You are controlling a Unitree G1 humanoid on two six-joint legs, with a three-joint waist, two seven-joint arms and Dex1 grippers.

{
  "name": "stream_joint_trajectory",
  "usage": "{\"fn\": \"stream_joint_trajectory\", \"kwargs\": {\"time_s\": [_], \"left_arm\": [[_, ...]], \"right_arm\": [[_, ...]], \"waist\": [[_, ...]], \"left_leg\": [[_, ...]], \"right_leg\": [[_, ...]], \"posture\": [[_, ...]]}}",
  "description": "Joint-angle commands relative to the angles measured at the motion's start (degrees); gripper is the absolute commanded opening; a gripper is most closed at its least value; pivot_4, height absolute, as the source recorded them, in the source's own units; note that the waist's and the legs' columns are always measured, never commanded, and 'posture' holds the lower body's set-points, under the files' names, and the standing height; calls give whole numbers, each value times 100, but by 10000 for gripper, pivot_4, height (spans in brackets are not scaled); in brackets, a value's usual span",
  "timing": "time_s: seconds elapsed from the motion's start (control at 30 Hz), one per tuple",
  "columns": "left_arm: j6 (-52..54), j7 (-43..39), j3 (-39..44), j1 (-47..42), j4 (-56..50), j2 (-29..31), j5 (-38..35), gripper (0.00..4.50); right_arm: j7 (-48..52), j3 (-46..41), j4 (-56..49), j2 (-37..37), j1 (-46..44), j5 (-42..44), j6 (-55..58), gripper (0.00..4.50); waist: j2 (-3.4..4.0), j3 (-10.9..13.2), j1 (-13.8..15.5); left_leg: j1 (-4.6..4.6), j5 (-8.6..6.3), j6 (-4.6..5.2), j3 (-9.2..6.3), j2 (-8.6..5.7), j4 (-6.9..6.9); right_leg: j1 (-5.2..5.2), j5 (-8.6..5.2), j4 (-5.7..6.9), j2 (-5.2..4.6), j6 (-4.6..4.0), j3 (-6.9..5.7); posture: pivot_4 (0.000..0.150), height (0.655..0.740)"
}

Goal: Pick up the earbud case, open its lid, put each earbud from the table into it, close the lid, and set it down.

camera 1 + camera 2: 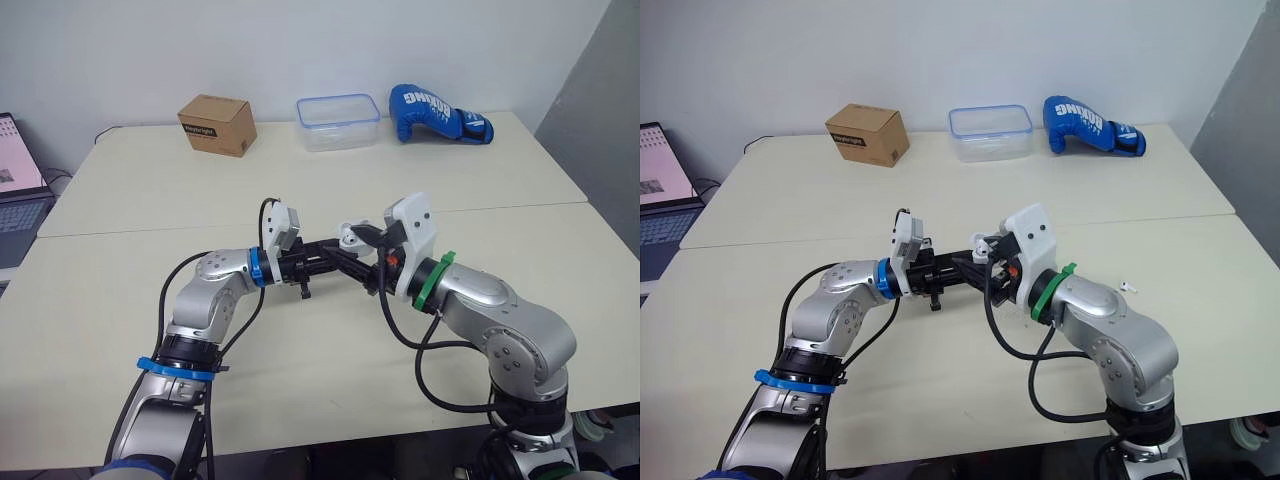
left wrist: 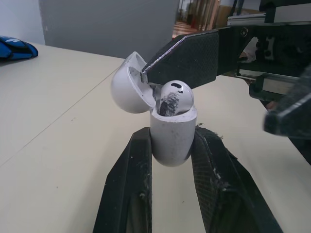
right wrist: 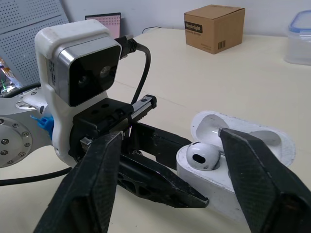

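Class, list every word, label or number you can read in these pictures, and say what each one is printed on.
"BOXING": white letters on the blue boxing glove.
Small dark label on the cardboard box: too blurred to read.
Pink page on the laptop screen: too small to read.
No writing shows on the earbud case.

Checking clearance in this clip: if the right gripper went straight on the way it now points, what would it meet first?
Most likely the open earbud case, held by the left gripper: it sits right between the right gripper's open jaws, one earbud seated. Depth is unclear.
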Motion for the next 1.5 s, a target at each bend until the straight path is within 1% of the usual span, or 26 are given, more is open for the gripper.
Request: {"fn": "stream_joint_trajectory", "kwargs": {"time_s": [0.03, 0.2, 0.3, 0.4, 0.47, 0.57, 0.67, 0.77, 0.9, 1.0, 1.1, 1.23, 1.5], "left_arm": [[-75, -69, 186, -66, -377, 18, -208, 7743], [-81, -96, 180, -25, -375, 55, -209, 7743], [-116, -167, 181, 26, -324, 96, -191, 7743], [-144, -271, 182, 59, -289, 133, -171, 7743], [-158, -359, 184, 56, -260, 164, -177, 7743], [-137, -498, 215, 33, -224, 206, -229, 7743], [-183, -624, 235, 27, -203, 232, -233, 7743], [-187, -737, 233, 47, -243, 256, -252, 7743], [-138, -883, 260, 111, -347, 353, -333, 7743], [-88, -941, 273, 181, -473, 430, -394, 7743], [-6, -958, 286, 297, -659, 510, -477, 7743], [85, -915, 299, 436, -873, 566, -526, 7743], [162, -813, 316, 597, -1101, 582, -572, 7743]], "right_arm": [[26, -75, -96, -208, 41, -40, -271, 31257], [319, -266, -170, -450, 33, 214, -540, 31257], [895, -715, -242, -759, -120, 865, -501, 31257], [1502, -1250, -272, -1315, -286, 1671, -305, 31257], [1859, -1583, -124, -1839, -398, 2071, -209, 31257], [2285, -1833, 417, -2725, -617, 2194, -134, 31257], [2612, -1558, 1100, -3591, -693, 1609, -497, 31257], [2885, -836, 1928, -4283, -886, 813, -902, 31257], [3197, 128, 3083, -4677, -1336, -205, -1386, 31257], [3505, 708, 3758, -4885, -1496, -887, -1801, 31257], [3849, 1028, 4268, -4955, -1507, -1341, -2253, 31257], [4152, 1256, 4767, -4931, -1430, -1741, -2497, 31257], [4383, 1243, 5237, -4652, -1328, -2084, -2557, 31257]], "waist": [[0, 0, 0], [0, 0, 2], [0, 0, 3], [0, 1, 3], [0, 1, 10], [0, 2, 15], [0, 2, 19], [0, 2, 10], [1, 2, -3], [1, 4, 0], [1, 4, 1], [2, 6, 4], [3, 6, 9]], "left_leg": [[0, 0, 0, 0, 0, 0], [0, 0, 0, 0, 0, 0], [0, 0, 0, 1, 0, 0], [0, 0, 1, 1, 1, -1], [0, -1, 1, 1, 0, -1], [0, -1, 3, 1, 0, 0], [1, -2, 4, 4, 0, 1], [1, -2, 5, 11, 1, 0], [1, -1, 4, 18, 4, -1], [-1, -1, 4, 21, 4, -2], [-4, -1, 4, 22, 3, -4], [-4, -1, 3, 21, 3, -2], [-4, -1, 3, 22, 4, -2]], "right_leg": [[0, 0, 0, 0, 0, 0], [1, 0, 0, 0, 0, 0], [2, 0, -3, 0, 0, 0], [3, 0, -4, 0, 0, 0], [4, 0, -5, 0, 0, -1], [8, 0, -8, 0, 0, -4], [11, 0, -8, 0, 0, -5], [9, 0, -8, 0, 1, -1], [5, 0, -8, 0, 1, 2], [2, 0, -10, 0, 1, 4], [0, -1, -16, -2, 1, 5], [1, 0, -13, -3, 1, 5], [0, 0, -12, -3, 1, 6]], "posture": [[1500, 7307], [1500, 7307], [1500, 7307], [1500, 7307], [1500, 7307], [1500, 7307], [1500, 7307], [1500, 7307], [1500, 7307], [1500, 7307], [1500, 7307], [1500, 7307], [1500, 7307]]}}
